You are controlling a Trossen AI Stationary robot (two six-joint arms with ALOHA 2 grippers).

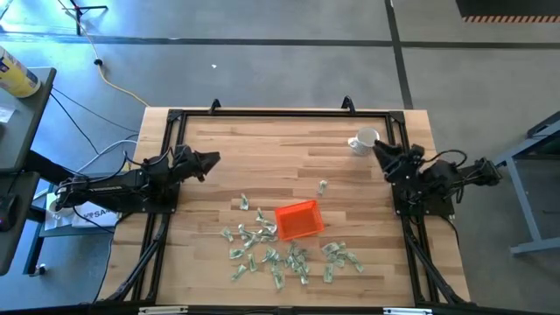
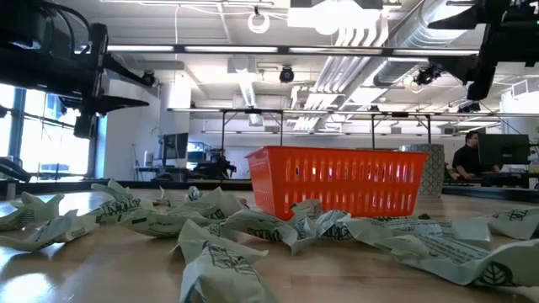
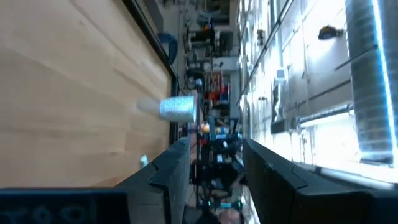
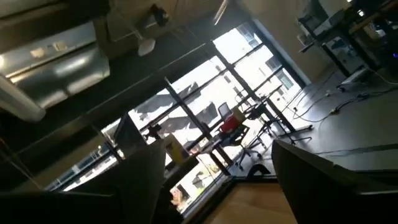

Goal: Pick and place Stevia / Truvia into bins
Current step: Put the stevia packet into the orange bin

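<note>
While both pincers hang released at the surface's sides, left pincer (image 1: 213, 161) and right pincer (image 1: 380, 148), I must reach a pale green paper sachet (image 1: 260, 216) beside the empty orange plastic tray (image 1: 298, 220).

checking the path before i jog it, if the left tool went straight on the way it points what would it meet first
Probably the white mug. The left tool points across the bare wood toward the far right corner, and its wrist view shows the mug just off its line. Depth is unclear; it may pass beside it.
</note>
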